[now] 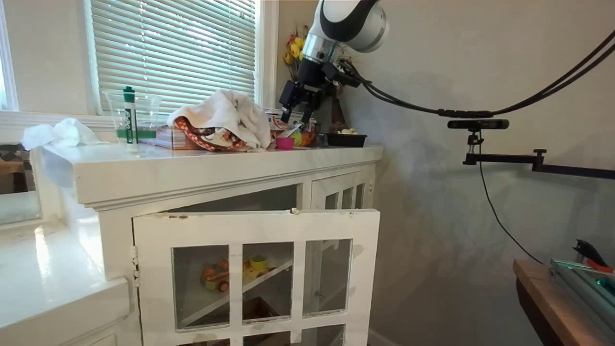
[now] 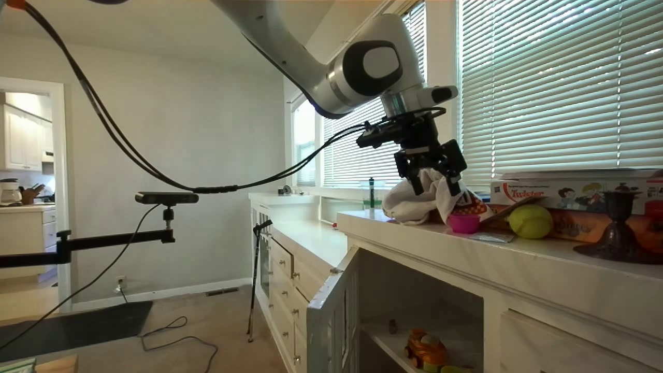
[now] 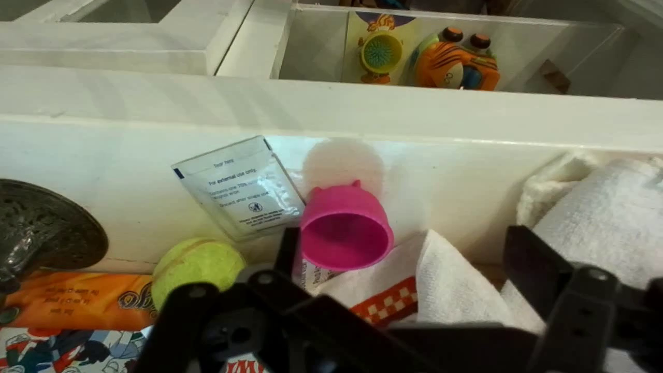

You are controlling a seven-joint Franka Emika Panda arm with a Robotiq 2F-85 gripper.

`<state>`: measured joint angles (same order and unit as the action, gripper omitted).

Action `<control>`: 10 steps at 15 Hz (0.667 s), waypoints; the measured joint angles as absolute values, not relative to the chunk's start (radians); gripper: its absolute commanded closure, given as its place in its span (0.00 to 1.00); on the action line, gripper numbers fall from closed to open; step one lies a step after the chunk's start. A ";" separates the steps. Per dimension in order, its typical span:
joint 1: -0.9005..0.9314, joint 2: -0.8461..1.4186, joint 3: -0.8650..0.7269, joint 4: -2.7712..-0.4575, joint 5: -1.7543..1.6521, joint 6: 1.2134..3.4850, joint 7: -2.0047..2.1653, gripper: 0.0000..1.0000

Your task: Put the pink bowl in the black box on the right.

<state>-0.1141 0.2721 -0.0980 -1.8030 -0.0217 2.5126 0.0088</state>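
Pink bowl [image 3: 346, 228] on white cabinet top [image 3: 456, 199], window blinds [image 2: 559, 93] behind

Premises: a home. As evidence I am listing: one white built-in cabinet [image 1: 216, 169], its paned door [image 1: 254, 226] hanging open, an orange toy car [image 3: 440, 58] sitting inside; one Twister game box [image 2: 575, 195], lying behind a tennis ball [image 2: 530, 221]; slatted window blinds [image 1: 173, 53]; beyond a doorway [image 2: 57, 155], a kitchen counter [image 2: 26, 208], where a coffee maker [image 2: 9, 192] is standing beside a knife block [image 2: 32, 195].
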 measured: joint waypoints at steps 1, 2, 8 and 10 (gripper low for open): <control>-0.115 0.288 -0.103 -1.785 -0.022 2.513 0.014 0.00; -0.116 0.302 -0.108 -1.767 -0.022 2.513 0.018 0.00; -0.128 0.390 -0.121 -1.675 -0.022 2.511 0.032 0.00; -0.130 0.420 -0.125 -1.646 -0.022 2.509 0.039 0.00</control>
